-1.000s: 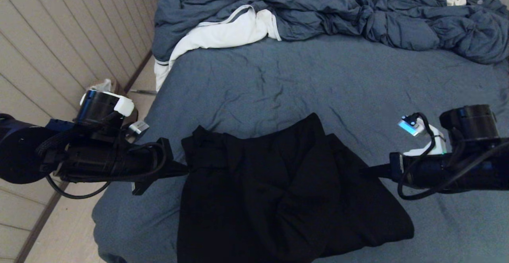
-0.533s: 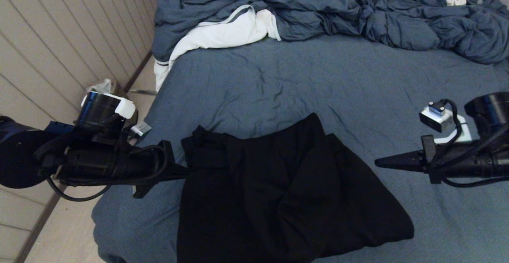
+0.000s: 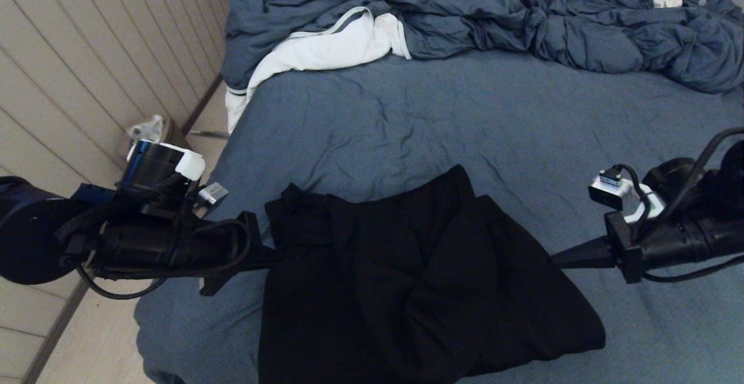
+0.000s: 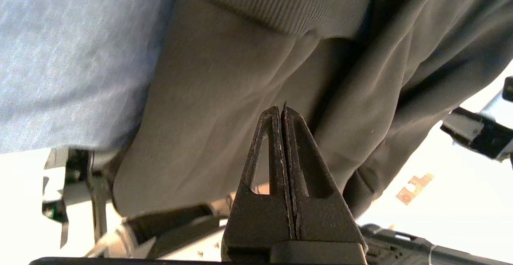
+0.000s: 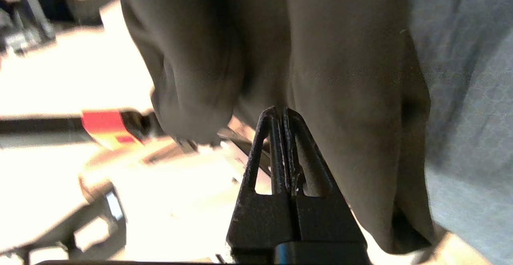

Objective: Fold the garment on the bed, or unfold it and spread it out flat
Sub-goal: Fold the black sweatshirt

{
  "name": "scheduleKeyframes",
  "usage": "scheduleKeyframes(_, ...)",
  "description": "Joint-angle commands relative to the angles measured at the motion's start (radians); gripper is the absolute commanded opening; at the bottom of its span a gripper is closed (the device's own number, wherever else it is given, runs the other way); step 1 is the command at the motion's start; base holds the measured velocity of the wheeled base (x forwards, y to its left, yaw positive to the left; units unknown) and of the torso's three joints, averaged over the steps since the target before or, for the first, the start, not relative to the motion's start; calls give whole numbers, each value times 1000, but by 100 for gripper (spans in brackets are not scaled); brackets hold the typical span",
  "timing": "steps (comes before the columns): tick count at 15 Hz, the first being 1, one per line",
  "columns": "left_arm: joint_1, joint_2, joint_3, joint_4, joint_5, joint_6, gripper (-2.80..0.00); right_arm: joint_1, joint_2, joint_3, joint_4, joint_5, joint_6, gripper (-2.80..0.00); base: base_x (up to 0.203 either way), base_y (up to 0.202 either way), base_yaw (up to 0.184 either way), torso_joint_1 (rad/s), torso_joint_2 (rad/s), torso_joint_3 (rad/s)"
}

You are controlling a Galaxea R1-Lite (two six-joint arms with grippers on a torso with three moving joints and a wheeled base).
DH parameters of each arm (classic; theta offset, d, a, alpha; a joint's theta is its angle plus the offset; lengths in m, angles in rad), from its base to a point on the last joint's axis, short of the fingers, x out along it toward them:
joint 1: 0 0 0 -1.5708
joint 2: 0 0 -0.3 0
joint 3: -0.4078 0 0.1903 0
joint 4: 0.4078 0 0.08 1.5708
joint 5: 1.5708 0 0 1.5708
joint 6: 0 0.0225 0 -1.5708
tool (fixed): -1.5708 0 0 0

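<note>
The garment [image 3: 418,279], a black hoodie, lies bunched and folded on the bed [image 3: 465,122] near its front edge. My left gripper [image 3: 278,254] is shut, tips against the hoodie's left edge. In the left wrist view the left gripper [image 4: 280,108] has its fingers pressed together with no cloth between them, the garment [image 4: 224,96] just beyond. My right gripper [image 3: 555,261] is shut and points at the hoodie's right edge. The right wrist view shows this gripper [image 5: 279,108] with nothing pinched, close to the garment [image 5: 340,76].
A rumpled blue-grey comforter [image 3: 523,18] and a white cloth [image 3: 325,50] lie across the far end of the bed. A panelled wall [image 3: 87,53] and a strip of floor with a small object [image 3: 148,128] run along the bed's left side.
The right gripper shifted slightly rightwards and rose a little, and is still by the hoodie's right edge. The left gripper shifted slightly right. The hoodie's shape is unchanged.
</note>
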Motion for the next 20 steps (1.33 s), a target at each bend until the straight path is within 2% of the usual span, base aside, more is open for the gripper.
scheduleKeyframes(1,-7,11,18,-34,-1,-6,-280,5,5,-16,46,2,-74,-280,0,0,0,0,0,0)
scheduleKeyframes(3,-8,8,42,-86,3,-6,-280,39,-2,-9,66,-61,-197,-280,0,0,0,0,0,0)
scheduleKeyframes(7,-7,9,43,-94,3,-8,-280,70,-30,-28,28,-72,-214,-280,0,0,0,0,0,0)
scheduleKeyframes(10,-7,11,43,-94,4,-6,-280,103,-62,28,-136,-84,-218,-280,0,0,0,0,0,0)
scheduleKeyframes(11,-8,11,43,-94,4,-6,-280,129,-75,37,-163,-111,-215,-280,0,0,0,0,0,0)
scheduleKeyframes(15,-8,14,43,-94,4,-5,-280,132,-65,-35,-79,-135,-204,-280,0,0,0,0,0,0)
scheduleKeyframes(17,-7,14,43,-94,4,-5,-280,136,-69,-38,-78,-137,-198,-280,0,0,0,0,0,0)
scheduleKeyframes(19,-7,11,43,-94,4,-6,-280,137,-87,8,-105,-167,-199,-280,0,0,0,0,0,0)
scheduleKeyframes(20,-7,9,43,-94,4,-6,-280,146,-104,29,-173,-183,-196,-280,0,0,0,0,0,0)
